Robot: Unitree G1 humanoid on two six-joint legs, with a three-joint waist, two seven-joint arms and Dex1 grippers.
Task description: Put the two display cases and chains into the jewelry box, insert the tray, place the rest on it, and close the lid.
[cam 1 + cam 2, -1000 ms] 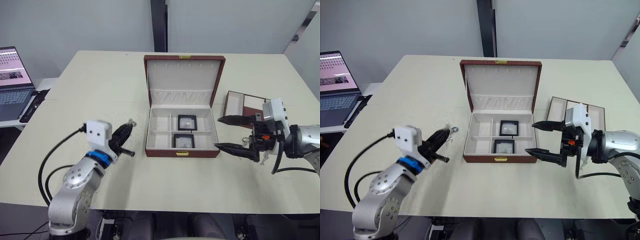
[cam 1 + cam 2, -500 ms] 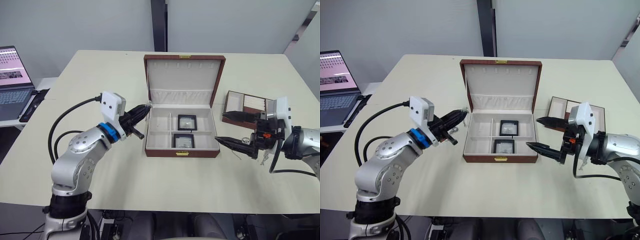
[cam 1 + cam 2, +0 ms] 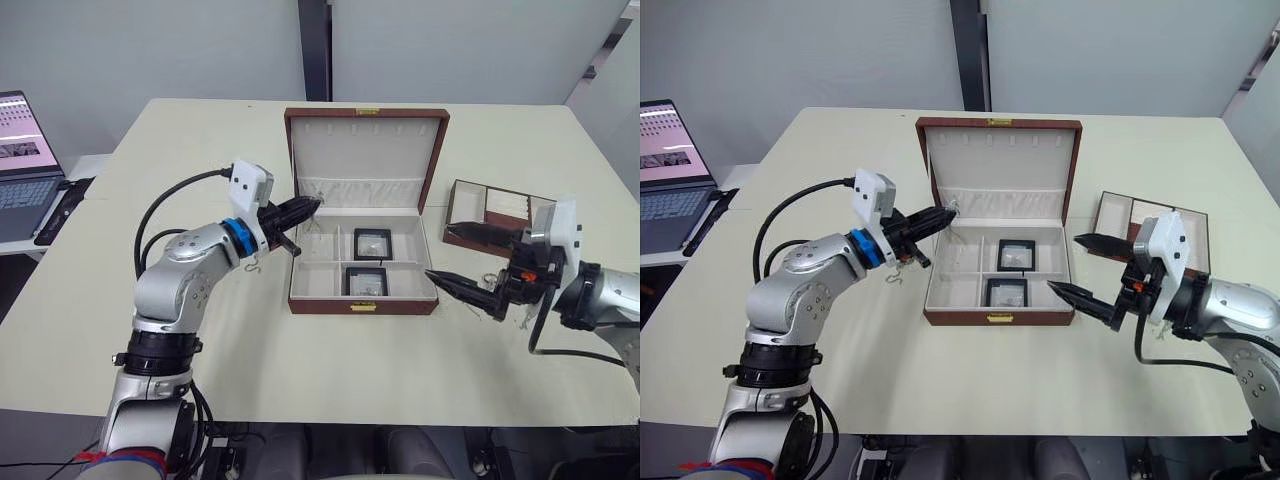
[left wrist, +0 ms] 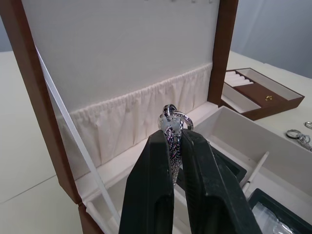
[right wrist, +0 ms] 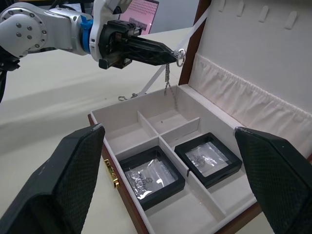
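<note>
Reddish-brown, cream-lined jewelry box (image 3: 362, 262) stands open at desk (image 3: 200, 330) centre, both black-framed display cases (image 3: 367, 262) already inside. Left gripper (image 3: 309, 207) pinches a silvery chain (image 5: 167, 80) over the rear-left compartment, presumably for release. Right gripper (image 3: 462, 257), fingers wide and empty, waits beside the shallow brown tray (image 3: 492, 210). Grey partitions behind.

The box (image 3: 363, 300) has a smooth, reddish-brown leather-like skin with a soft sheen and a bright gold metal clasp (image 3: 363, 307). Its lid (image 4: 126, 53) is lined in matt cream cloth, gathered into a pocket. The chain (image 4: 173, 127) is shiny silvery metal. The left claw (image 4: 176, 146) looks like textured black plastic. The worktop (image 3: 340, 370) is matt cream.
</note>
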